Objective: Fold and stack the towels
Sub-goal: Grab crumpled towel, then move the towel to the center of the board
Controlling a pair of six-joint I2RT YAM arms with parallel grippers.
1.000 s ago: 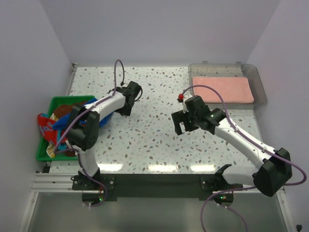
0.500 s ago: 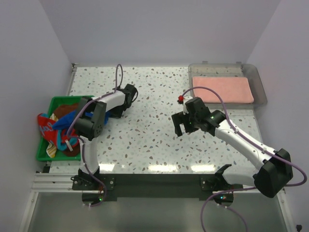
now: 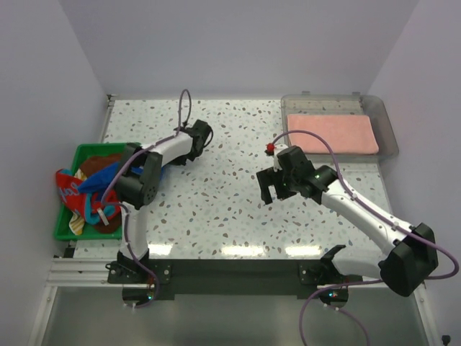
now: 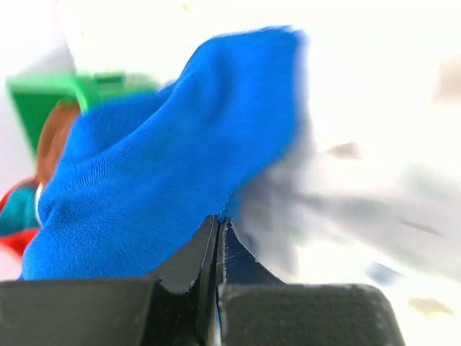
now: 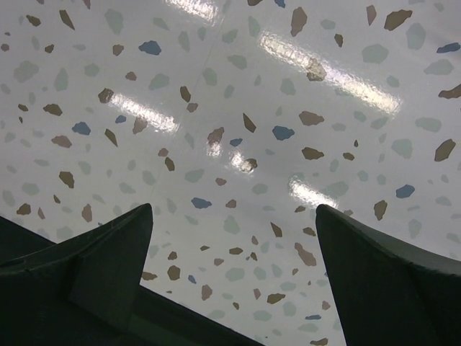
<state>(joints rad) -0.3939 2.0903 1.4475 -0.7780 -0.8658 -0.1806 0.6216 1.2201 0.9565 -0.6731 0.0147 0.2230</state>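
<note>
A plain royal-blue soft cloth towel (image 4: 158,166) is clamped at its edge between the closed fingers of the left gripper (image 4: 217,220). It is bunched into a rumpled mound just ahead of them. The right gripper (image 5: 234,216) is held wide apart, with only the speckled terrazzo tabletop (image 5: 238,108) seen beneath it.

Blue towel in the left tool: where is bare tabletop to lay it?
Bare table lies between the left tool holding the blue towel and open right tool, to the near edge. Crowded: the green basket heaped with towels, and the clear tray holding the pink towel.
</note>
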